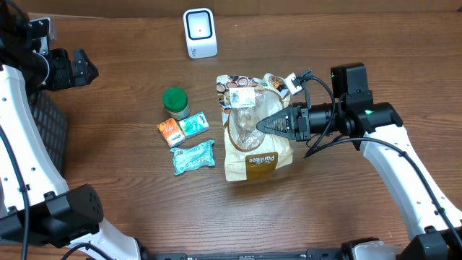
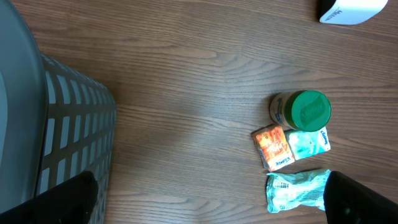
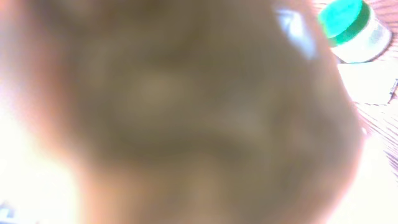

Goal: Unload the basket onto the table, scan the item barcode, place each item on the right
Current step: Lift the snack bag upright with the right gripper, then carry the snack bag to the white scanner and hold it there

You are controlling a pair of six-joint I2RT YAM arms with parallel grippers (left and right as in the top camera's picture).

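1. The bag is held up over the middle of the table. It is well apart from the scanner.
2. The right gripper is squeezed tight. Its tip is at the bag's clear part. It is nipping the thin plastic to hold the bag up.
3. The right wrist view is nearly all blur, because the bag is so close. Only the jar and a pale small pack show in a corner.
4. The left gripper is spread wide and holds nothing. It hangs far left by the basket, likely to stay out of the way.
5. A white sticker on the bag's top end faces up. It may be the barcode, but it is too small to read. If so, the bag must turn to the scanner.
6. The jar and small packs sit just left of the bag.
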